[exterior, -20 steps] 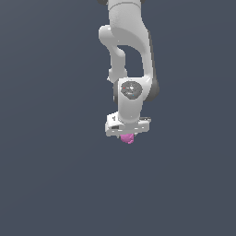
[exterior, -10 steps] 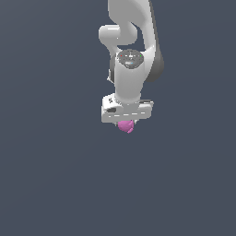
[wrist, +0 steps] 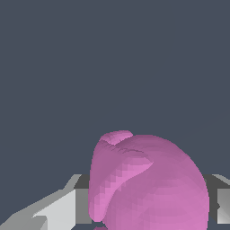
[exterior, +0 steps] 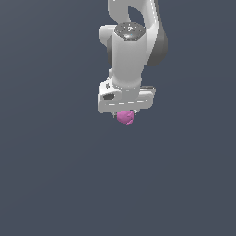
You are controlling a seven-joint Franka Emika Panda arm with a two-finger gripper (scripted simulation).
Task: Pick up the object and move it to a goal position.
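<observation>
The object (exterior: 125, 117) is a small lumpy pink-magenta blob hanging just under the white hand of the arm in the exterior view. My gripper (exterior: 125, 115) is shut on it, with the fingers mostly hidden behind the hand's body. In the wrist view the object (wrist: 148, 184) fills the lower middle, and grey fingers (wrist: 58, 211) show at either side of it. The object is lifted off the plain dark surface, with nothing under it.
Only a uniform dark grey-blue background (exterior: 46, 184) surrounds the arm. The white arm links (exterior: 131, 50) rise above the hand toward the exterior view's top edge.
The arm has carried the pink object upward and slightly toward the exterior view's left, and the hand has kept much the same facing. The grip has held.
</observation>
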